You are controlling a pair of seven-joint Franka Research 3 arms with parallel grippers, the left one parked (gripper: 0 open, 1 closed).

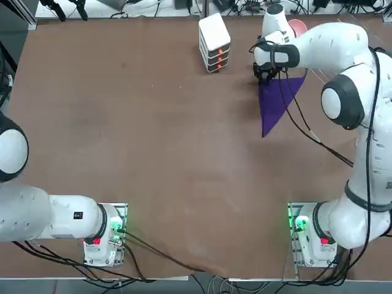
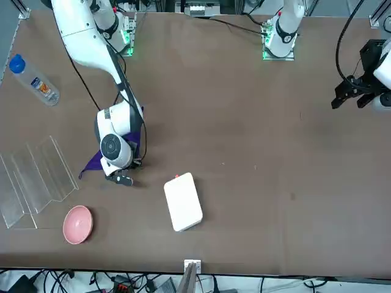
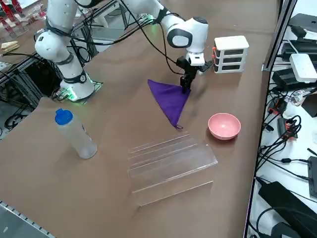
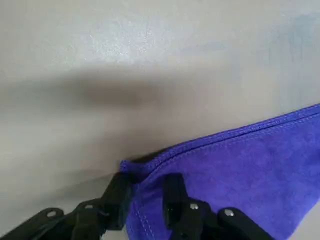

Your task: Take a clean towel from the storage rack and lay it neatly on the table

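Note:
The purple towel (image 1: 275, 101) (image 3: 171, 99) lies as a folded triangle on the brown table (image 1: 153, 135), between the white box and the rack. One of its corners is pinched by my right gripper (image 1: 264, 75) (image 3: 185, 85) (image 4: 145, 182), which is shut on it just above the tabletop. In the wrist view the two black fingers clamp the stitched hem of the towel (image 4: 240, 170). From the front, the arm covers most of the towel (image 2: 93, 162). The clear storage rack (image 3: 168, 163) (image 2: 36, 177) stands empty on the table, apart from the cloth.
A white stacked box (image 1: 214, 41) (image 3: 230, 53) stands close beside the gripper. A pink bowl (image 3: 224, 125) (image 2: 78, 224) sits between the towel and the table edge. A blue-capped bottle (image 3: 74, 134) (image 2: 33, 79) stands beyond the rack.

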